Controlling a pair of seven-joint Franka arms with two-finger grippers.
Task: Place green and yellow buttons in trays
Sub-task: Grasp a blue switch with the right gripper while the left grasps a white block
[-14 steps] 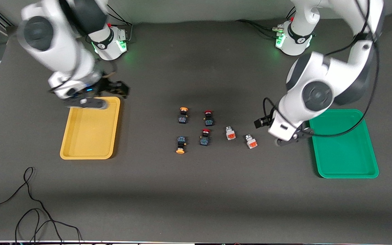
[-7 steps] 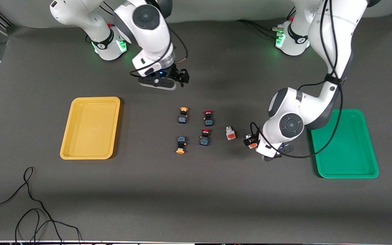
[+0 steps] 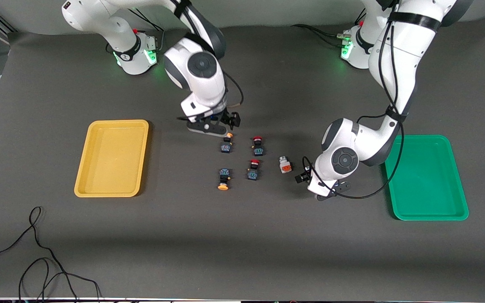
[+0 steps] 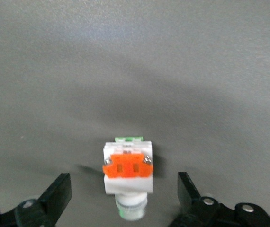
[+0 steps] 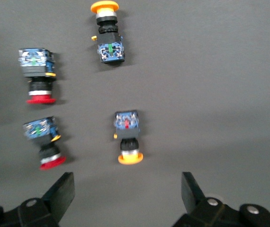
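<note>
Two yellow-capped buttons [image 3: 226,143] [image 3: 223,179] and a white button with an orange block [image 3: 284,164] lie mid-table. My right gripper [image 3: 214,128] is open over the table beside the yellow-capped button farther from the front camera. In the right wrist view that button [image 5: 128,135] lies just ahead of the open gripper [image 5: 126,189]. My left gripper [image 3: 320,188] is open low over the second white button, which is hidden in the front view. In the left wrist view that button [image 4: 127,172] lies between the fingers [image 4: 57,196] without touching them. The yellow tray [image 3: 112,160] and green tray [image 3: 425,181] hold nothing.
Two red-capped dark switches [image 3: 258,146] [image 3: 254,169] lie between the yellow-capped buttons and the white one. They also show in the right wrist view [image 5: 38,71] [image 5: 45,142]. A black cable [image 3: 36,252] lies near the front edge at the right arm's end.
My right gripper has swung from over the yellow tray to the yellow-capped button. My left gripper has moved from beside the green tray to over the white button and come down.
</note>
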